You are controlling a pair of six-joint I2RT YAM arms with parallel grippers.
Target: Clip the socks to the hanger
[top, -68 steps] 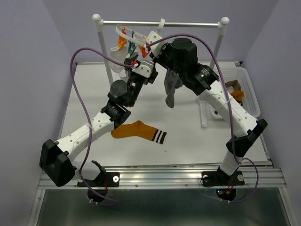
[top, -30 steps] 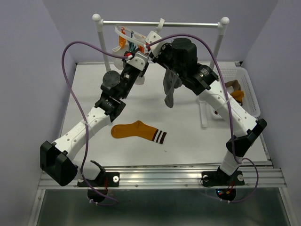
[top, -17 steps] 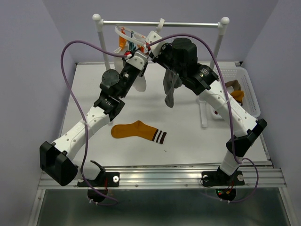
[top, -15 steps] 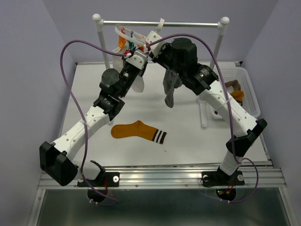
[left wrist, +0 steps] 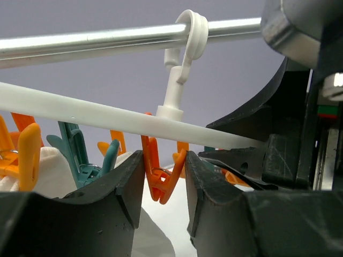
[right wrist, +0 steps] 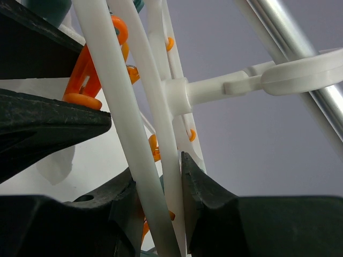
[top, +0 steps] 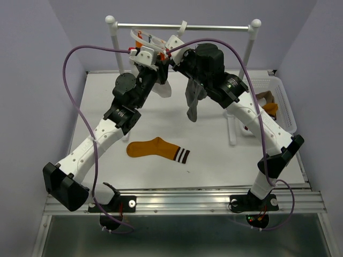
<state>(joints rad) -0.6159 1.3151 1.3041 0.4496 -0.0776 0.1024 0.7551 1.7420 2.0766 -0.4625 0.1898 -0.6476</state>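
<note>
The mustard-orange sock lies flat on the white desk, long axis left-right, toe toward my left arm, not yet clipped. Above it, my left fingers stand about half closed around a dangling orange plastic clip, and both pads appear to touch its levers. Squeeze squarely across the levers without twisting. My right fingers clamp the frame rods of the white plastic oval hanger; brace it level. Its long axis runs roughly along the metal rail, hook upward. A white sock and a grey sock hang beneath.
</note>
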